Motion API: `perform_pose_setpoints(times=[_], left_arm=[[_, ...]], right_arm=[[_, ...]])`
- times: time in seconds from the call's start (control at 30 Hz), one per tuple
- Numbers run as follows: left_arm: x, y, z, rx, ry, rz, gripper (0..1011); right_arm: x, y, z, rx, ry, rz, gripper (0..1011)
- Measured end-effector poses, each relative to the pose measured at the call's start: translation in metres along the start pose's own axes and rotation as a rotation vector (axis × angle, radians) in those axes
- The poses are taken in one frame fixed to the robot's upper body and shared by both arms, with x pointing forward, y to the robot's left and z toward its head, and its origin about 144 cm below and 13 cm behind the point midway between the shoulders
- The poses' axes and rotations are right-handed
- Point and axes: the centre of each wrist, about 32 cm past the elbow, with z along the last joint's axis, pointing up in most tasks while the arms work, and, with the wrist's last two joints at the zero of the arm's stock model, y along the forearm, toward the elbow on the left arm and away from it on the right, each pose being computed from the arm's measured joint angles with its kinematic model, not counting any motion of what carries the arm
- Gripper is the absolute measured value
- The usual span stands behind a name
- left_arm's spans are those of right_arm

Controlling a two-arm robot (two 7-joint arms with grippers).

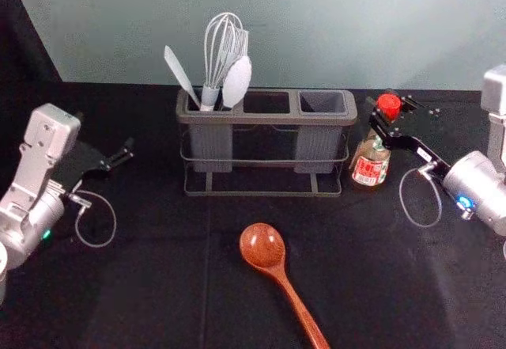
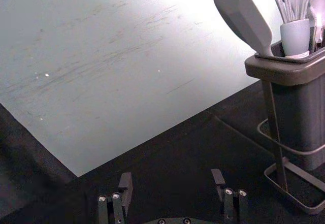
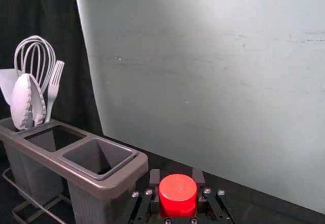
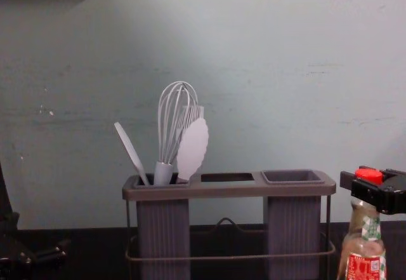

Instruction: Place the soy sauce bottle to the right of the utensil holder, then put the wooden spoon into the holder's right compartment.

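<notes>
My right gripper (image 1: 389, 118) is opening around the neck of the soy sauce bottle (image 1: 370, 161), just under its red cap. The bottle is upright beside the right end of the utensil holder (image 1: 267, 119). In the right wrist view the cap (image 3: 177, 194) sits between the fingertips of the right gripper (image 3: 176, 176). The holder's right compartment (image 3: 99, 158) has nothing in it. The wooden spoon (image 1: 263, 246) lies in front of the holder, bowl toward it. At the left, my left gripper (image 1: 115, 161) hangs idle; the left wrist view has this gripper (image 2: 171, 178) open and holding nothing.
A whisk (image 4: 177, 118), a spatula (image 4: 130, 153) and other pale utensils stand in the holder's left compartment. Behind the holder rises a pale wall (image 1: 316, 28). Black cloth (image 1: 158, 286) covers the table.
</notes>
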Motion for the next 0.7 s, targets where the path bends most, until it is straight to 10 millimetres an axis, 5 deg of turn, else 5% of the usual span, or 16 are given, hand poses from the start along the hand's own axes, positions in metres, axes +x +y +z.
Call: perform_pose_setpoints(times=[0.13, 0.7], left_arm=[[0.000, 0.000, 0.000, 0.000, 0.000, 0.000, 1011], [0.000, 0.000, 0.000, 0.000, 0.000, 0.000, 1011]], right_arm=[[-0.001, 0.000, -0.001, -0.004, 0.002, -0.002, 397], [-0.006, -0.016, 0.015, 0.042, -0.024, -0.020, 931]])
